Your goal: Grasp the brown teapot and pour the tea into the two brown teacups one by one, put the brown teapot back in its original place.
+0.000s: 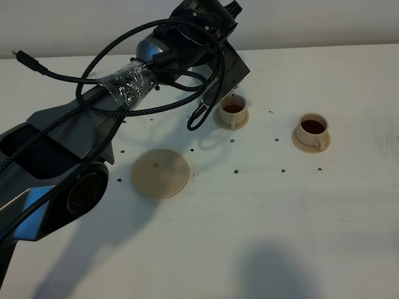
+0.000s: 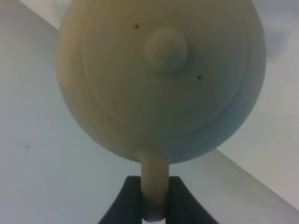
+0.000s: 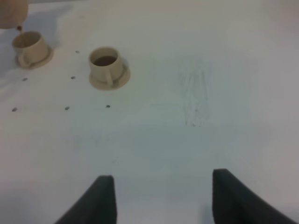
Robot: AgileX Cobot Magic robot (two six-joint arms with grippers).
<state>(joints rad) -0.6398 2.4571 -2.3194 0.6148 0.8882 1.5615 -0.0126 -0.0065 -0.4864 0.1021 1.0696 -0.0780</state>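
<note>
Teapot: the pale beige, round-bellied ceramic teapot (image 2: 161,79) with a knobbed lid is held up off the white table (image 1: 249,243). Your left wrist view looks straight onto the lid, which fills its upper middle.
Left gripper: your left gripper (image 2: 154,205) is closed narrow on the teapot's loop handle, with a dark finger (image 2: 131,198) pressed to each side of it.
Right gripper: your right gripper (image 3: 163,200) stands wide apart with nothing between its fingers. It hovers over bare table, well apart from both cups.
Near teacup: a small pale beige cylindrical teacup (image 1: 232,111) sits on a small round saucer (image 1: 243,121), just beside the end of the left arm (image 1: 118,87). It has brown liquid in it.
Far teacup: a second pale beige teacup (image 1: 312,128) stands on a saucer of its own (image 1: 300,144), off to the right of the first. It holds darker liquid.
Saucer plate: the flat round pale beige saucer plate (image 1: 160,172) has a small dark dot at its centre. It lies bare, well apart from the cups.
High view only: the black arm and its braided cable cover the teapot almost wholly, so you cannot judge the grip from there.
Right wrist view only: you see an edge of the teapot's belly and a dark drop (image 3: 19,28) at the spout, just above the near teacup's rim.
</note>
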